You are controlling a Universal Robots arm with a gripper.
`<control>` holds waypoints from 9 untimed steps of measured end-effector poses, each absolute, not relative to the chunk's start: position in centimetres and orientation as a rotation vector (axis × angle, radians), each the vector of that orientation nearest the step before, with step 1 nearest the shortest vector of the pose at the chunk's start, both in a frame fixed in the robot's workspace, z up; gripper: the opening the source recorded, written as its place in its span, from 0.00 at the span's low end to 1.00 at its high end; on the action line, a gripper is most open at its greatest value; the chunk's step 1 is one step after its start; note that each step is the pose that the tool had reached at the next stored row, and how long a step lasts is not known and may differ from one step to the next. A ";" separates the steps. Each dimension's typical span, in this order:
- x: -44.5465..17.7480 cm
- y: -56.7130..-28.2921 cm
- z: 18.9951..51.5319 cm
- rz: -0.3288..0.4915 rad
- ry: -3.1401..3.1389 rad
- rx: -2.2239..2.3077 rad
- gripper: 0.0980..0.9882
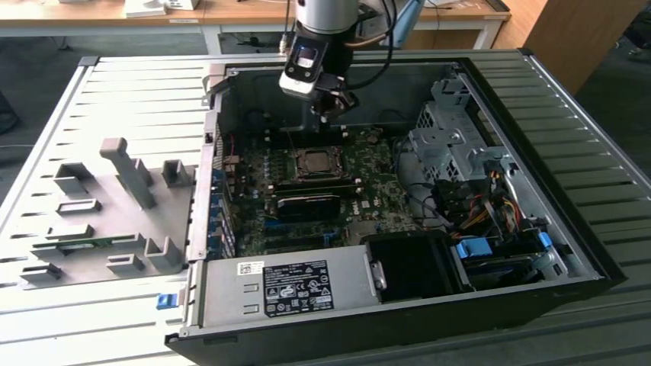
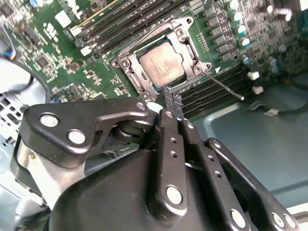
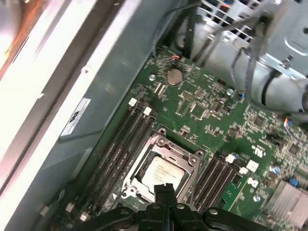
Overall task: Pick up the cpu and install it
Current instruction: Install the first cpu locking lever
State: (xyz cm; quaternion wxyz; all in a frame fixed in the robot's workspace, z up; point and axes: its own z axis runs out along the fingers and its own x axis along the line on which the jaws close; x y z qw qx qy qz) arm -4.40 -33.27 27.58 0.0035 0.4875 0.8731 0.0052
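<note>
The cpu (image 1: 317, 162), a small square chip with a silver-grey top, lies flat inside the socket frame (image 2: 129, 67) on the green motherboard (image 1: 367, 175) of the opened computer case. In both wrist views the cpu (image 2: 162, 66) (image 3: 161, 174) sits just beyond my fingertips. My gripper (image 1: 331, 114) hangs above the board, a little behind the socket toward the case's far wall. Its fingers (image 2: 173, 103) are pressed together with nothing between them, and they are apart from the chip. A thin socket lever (image 2: 224, 85) sticks out beside the frame.
Grey plastic fixture blocks (image 1: 112, 206) stand on the slatted table at the exterior view's left. Inside the case are a power supply (image 1: 295, 286) at the front, a metal drive cage (image 1: 458, 137) and cable bundles (image 1: 478, 206) on the right. Memory slots (image 3: 118, 144) flank the socket.
</note>
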 end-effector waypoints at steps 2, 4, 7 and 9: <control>-4.4 -33.3 27.6 0.017 2.764 1.479 0.01; -4.4 -33.3 27.6 0.017 2.790 1.429 0.01; -4.4 -33.3 27.5 0.017 2.829 1.351 0.01; -4.4 -33.3 27.5 0.017 2.853 1.300 0.01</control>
